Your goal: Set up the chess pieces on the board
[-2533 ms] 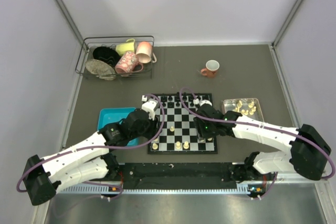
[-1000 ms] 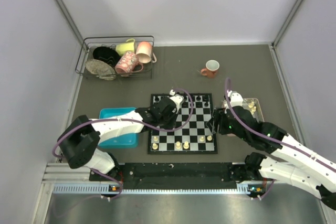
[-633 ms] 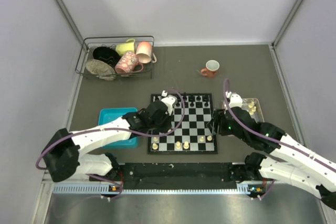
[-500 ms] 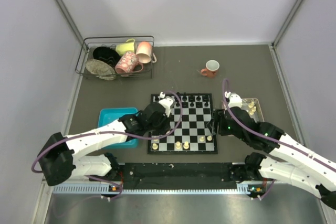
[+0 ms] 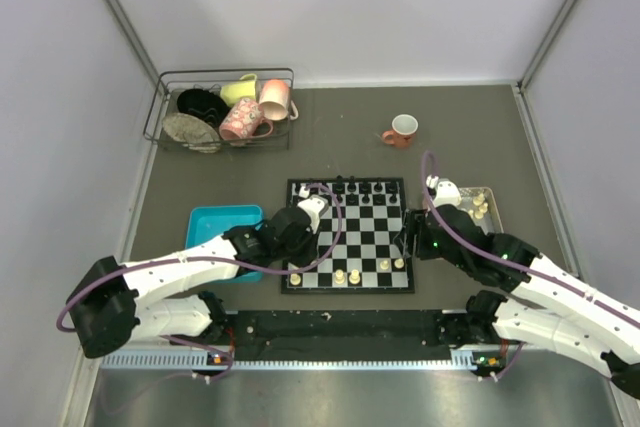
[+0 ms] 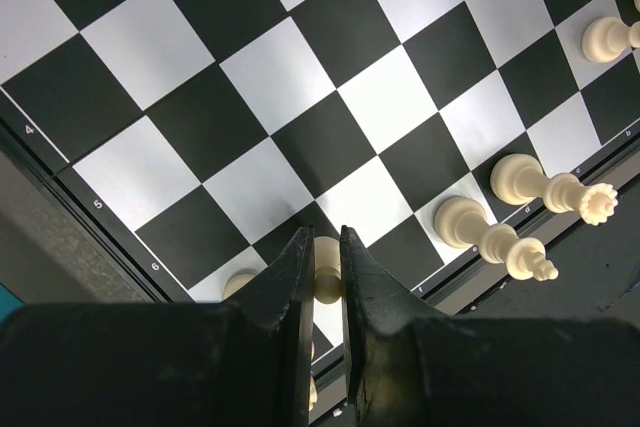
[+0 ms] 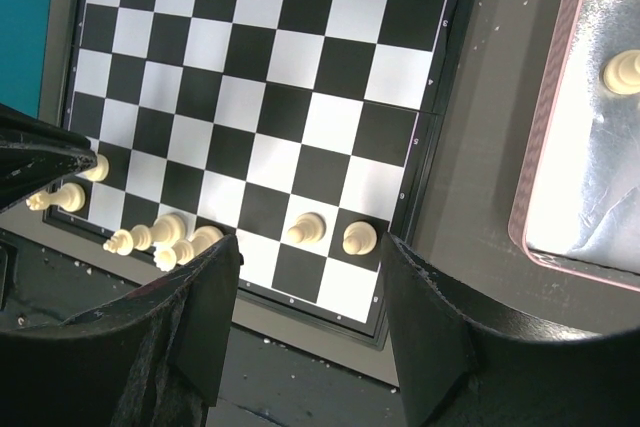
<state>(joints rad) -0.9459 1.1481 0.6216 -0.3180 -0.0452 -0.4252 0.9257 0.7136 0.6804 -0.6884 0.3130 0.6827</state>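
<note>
The board (image 5: 362,231) lies in the middle, with black figures (image 5: 350,187) along its far row and several cream chess pieces (image 5: 346,274) on its near rows. My left gripper (image 5: 300,225) is over the board's near left corner. In the left wrist view it (image 6: 320,239) is shut on a cream pawn (image 6: 327,275) just above a square. Two tall cream pieces (image 6: 520,209) stand at the near edge. My right gripper (image 5: 410,237) hovers at the board's right edge, open and empty (image 7: 310,243), above two cream pawns (image 7: 330,233).
A pink tray (image 5: 492,209) with loose cream pieces (image 5: 478,205) sits right of the board, and a blue tray (image 5: 215,219) sits left of it. An orange mug (image 5: 402,130) stands at the back, and a wire basket (image 5: 225,110) of cups at the back left.
My left gripper has closed on the pawn and is over the board's near left corner. My right arm has stayed at the board's right edge.
</note>
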